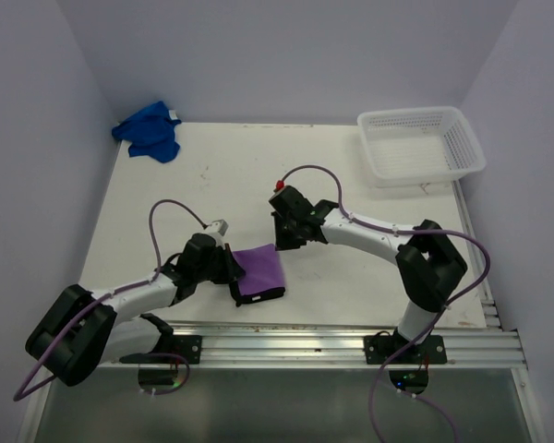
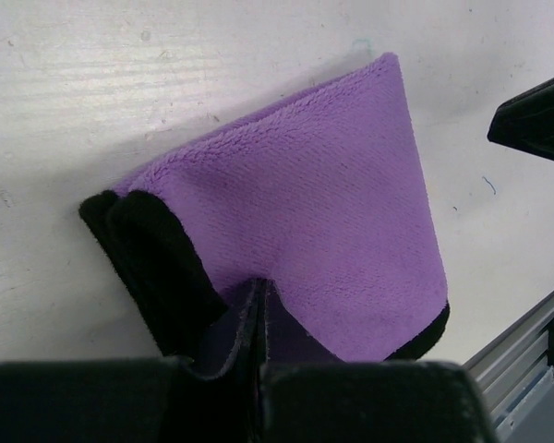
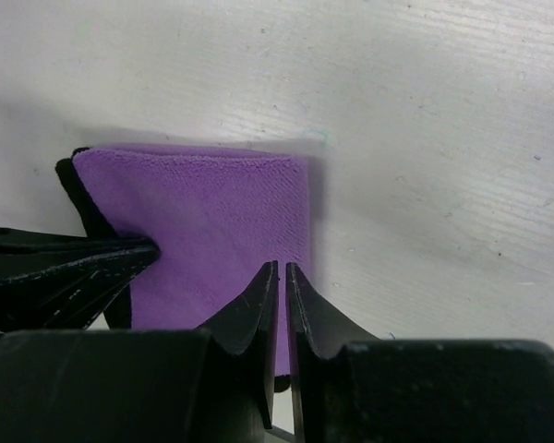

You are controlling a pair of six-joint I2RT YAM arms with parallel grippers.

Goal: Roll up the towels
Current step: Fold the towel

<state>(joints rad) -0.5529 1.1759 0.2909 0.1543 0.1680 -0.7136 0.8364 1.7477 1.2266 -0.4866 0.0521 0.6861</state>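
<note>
Carrying surface: a white, lightly scuffed bench, closed in by pale lilac walls on its left, far and right sides.
Near edge: a metal rail runs along the bench's front, on the near side of both grippers.
Open room: bare bench stretches beyond both grippers toward the far wall.
Blue towel: crumpled in the far corner, well beyond the left gripper and apart from it.
Basket: white mesh, in the far corner well beyond the right gripper.
Purple towel: folded flat between the two grippers, purple face up, with black backing showing along the edge on the left gripper's side.
Left gripper: clenched on the purple towel's edge, with cloth pinched between its fingers.
Right gripper: over the purple towel's opposite side, its fingers drawn almost together with only a thin slit between them and nothing in it. Whether the tips touch the cloth cannot be told.
</note>
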